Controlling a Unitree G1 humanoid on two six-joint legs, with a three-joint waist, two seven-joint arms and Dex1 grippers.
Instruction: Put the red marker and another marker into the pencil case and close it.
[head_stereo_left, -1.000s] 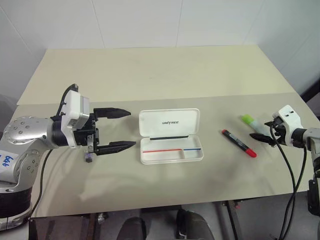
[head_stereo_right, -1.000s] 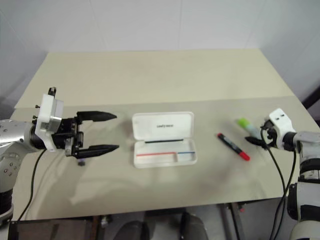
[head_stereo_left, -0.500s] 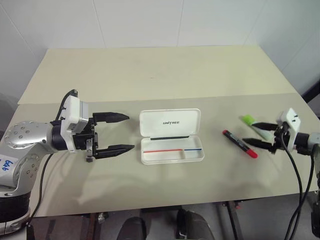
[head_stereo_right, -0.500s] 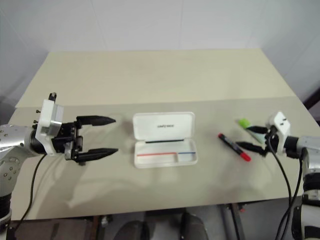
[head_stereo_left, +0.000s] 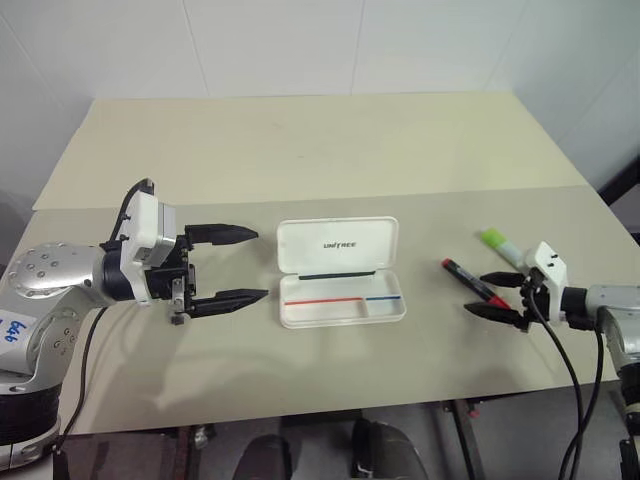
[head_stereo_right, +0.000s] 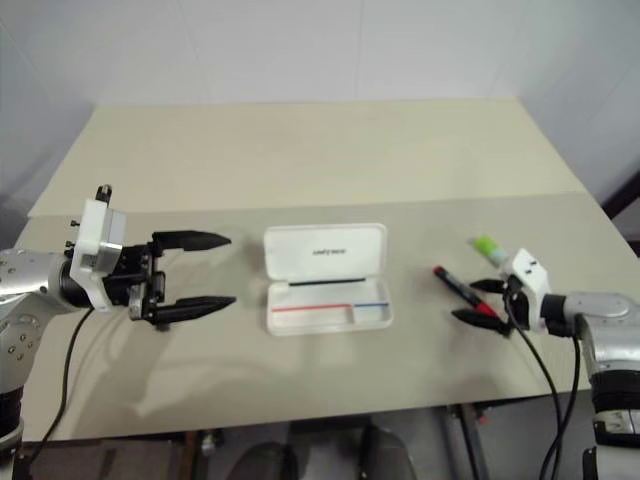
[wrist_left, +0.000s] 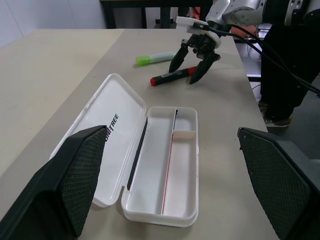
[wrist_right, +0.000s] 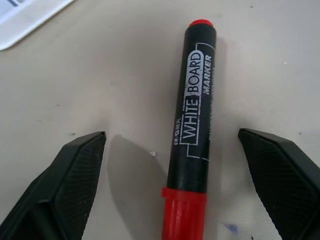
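Right claw (head_stereo_left: 497, 294) wide, fingers straddling red marker (head_stereo_left: 468, 279) at right centre of head view, not closed on it; straddle reads as setup for pick. Marker flat on desk (head_stereo_left: 300, 150), clear of case. Green marker (head_stereo_left: 496, 241) just above-right of red one, untouched. Pencil case (head_stereo_left: 341, 272) at frame centre, lid flat open, tray empty, ready to receive. Left claw (head_stereo_left: 230, 266) wide, holds nothing, hovers left of case, likely waiting to steady or shut lid. Count: 2 markers, 1 case, 2 claws.
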